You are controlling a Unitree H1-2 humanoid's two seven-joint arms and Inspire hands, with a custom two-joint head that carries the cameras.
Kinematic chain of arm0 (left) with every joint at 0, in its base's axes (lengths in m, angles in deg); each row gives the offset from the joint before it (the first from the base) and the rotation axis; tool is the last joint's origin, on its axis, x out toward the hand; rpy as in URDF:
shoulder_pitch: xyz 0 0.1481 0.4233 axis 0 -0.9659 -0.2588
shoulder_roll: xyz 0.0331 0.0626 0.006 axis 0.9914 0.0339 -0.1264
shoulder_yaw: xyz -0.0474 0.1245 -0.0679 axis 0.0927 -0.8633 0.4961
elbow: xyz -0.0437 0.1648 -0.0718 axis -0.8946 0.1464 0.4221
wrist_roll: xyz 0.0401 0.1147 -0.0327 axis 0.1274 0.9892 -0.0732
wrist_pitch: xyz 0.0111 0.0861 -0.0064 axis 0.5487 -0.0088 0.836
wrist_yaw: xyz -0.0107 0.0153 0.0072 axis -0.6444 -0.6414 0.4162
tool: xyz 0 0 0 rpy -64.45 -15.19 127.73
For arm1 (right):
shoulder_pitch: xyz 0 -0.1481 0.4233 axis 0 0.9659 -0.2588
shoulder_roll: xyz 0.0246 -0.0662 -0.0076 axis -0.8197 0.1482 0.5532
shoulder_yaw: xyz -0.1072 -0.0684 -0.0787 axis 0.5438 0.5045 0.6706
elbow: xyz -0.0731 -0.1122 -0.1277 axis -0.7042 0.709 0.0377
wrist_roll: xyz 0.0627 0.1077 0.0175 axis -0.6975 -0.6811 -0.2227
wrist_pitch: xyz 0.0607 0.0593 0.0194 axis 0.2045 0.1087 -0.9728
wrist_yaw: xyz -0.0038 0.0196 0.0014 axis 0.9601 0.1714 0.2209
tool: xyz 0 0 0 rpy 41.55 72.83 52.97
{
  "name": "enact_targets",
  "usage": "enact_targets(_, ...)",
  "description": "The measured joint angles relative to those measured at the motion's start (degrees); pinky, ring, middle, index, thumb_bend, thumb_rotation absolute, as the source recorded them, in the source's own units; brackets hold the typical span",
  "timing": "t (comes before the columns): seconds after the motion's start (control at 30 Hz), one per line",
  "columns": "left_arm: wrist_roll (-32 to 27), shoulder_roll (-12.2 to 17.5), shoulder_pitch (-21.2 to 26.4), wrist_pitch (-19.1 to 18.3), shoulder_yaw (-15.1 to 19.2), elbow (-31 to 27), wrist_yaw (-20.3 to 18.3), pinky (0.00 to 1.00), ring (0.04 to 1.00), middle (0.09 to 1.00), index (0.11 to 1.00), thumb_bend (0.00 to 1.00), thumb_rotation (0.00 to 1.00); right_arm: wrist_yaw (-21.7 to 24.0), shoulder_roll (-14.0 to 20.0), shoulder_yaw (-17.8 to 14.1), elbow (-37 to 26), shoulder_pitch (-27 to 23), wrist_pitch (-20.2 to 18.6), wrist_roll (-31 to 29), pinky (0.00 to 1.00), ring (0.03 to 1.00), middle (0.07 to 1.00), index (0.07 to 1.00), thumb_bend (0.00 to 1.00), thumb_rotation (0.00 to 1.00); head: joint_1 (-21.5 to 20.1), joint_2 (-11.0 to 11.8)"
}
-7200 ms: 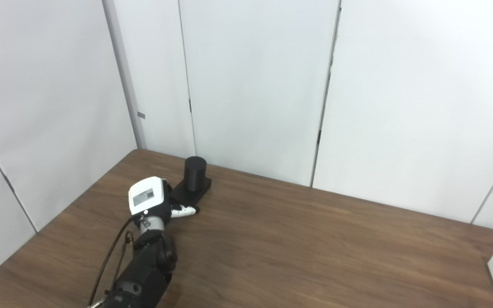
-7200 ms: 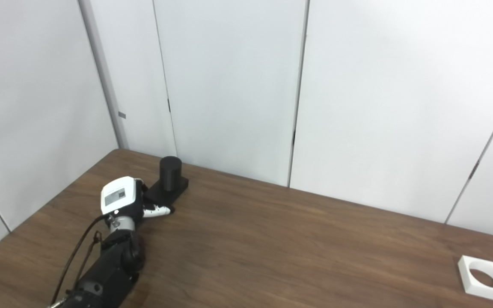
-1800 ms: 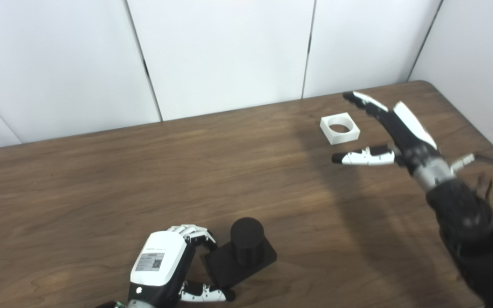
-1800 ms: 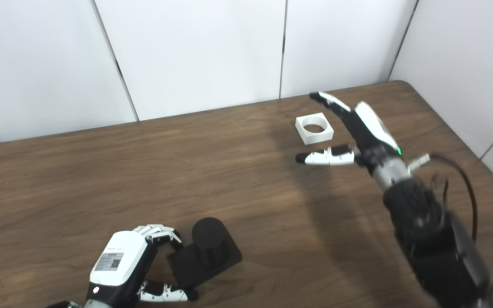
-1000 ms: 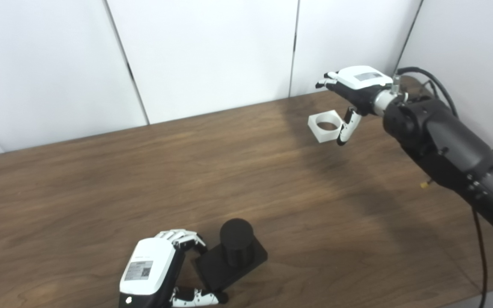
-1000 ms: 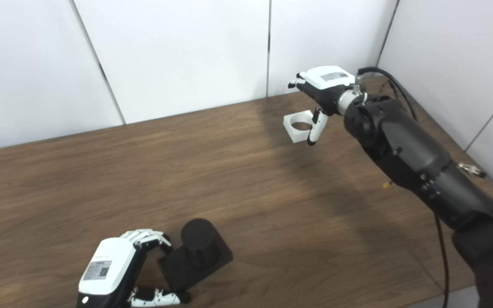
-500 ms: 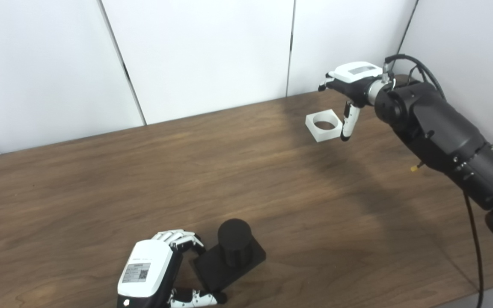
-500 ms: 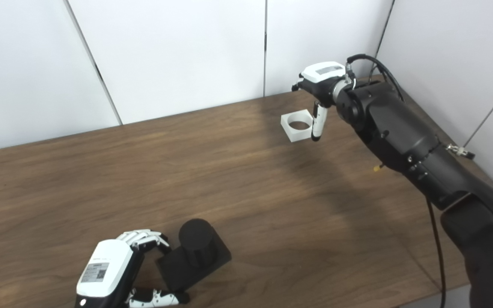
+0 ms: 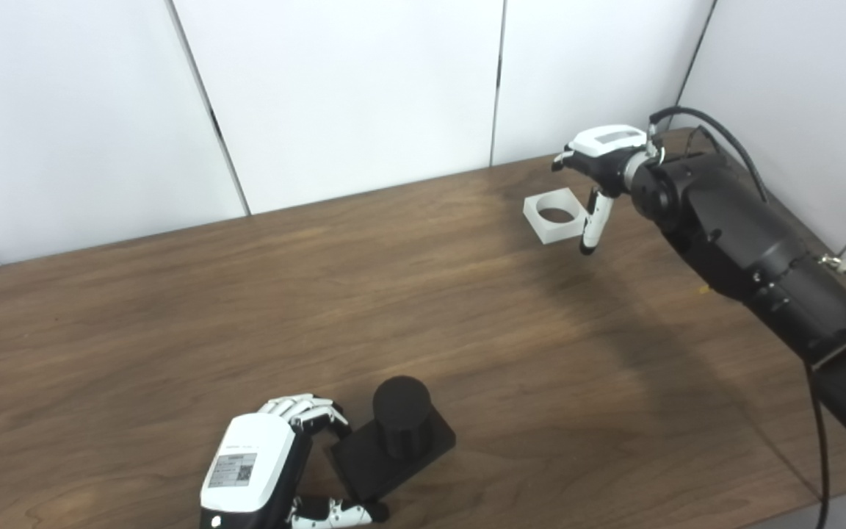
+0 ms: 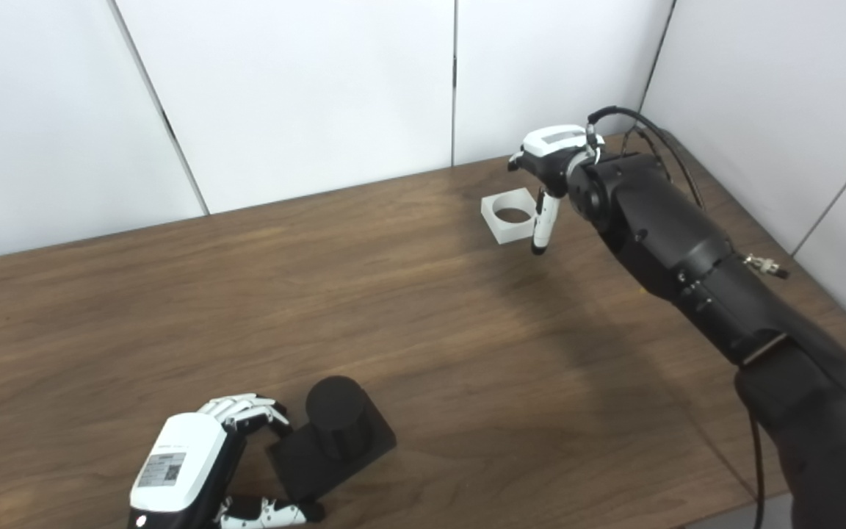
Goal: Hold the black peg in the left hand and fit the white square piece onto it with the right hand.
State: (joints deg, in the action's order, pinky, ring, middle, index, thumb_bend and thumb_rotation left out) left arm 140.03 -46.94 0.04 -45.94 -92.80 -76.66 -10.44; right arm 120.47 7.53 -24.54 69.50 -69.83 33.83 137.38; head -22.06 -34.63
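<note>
— Two robot hands over one brown desk. What is the left robot hand doing?

— It sits at the near edge, fingers curled over the far side of the black peg's flat base and the thumb along the near side, so it is clamped on the black peg. The base rests on the desk and the round post stands upright.

— And the white square piece?

— Far right of the desk, close to the wall panels, lying flat with its round hole facing up, well apart from the peg.

— Is the right robot hand holding it?

— No. It hangs palm down just beside the piece's right edge. The thumb points down next to the near right corner (whether it touches I cannot tell), and the other fingers reach out over the far side. They stand apart with nothing between them.

— Anything else?

— A black cable loops off the right wrist.
</note>
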Motion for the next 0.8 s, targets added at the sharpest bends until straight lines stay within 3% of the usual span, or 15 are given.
enact_targets(0.8,1.58,-0.22,-0.98,-1.99,-0.16,-2.21,-1.5,0.76,0.762,0.717,0.488,0.52,0.04,-5.66,-1.91,0.06,5.78,-0.15,2.02,-1.51,1.0,1.0,0.998,0.96,0.89,0.2,1.14,-0.7)
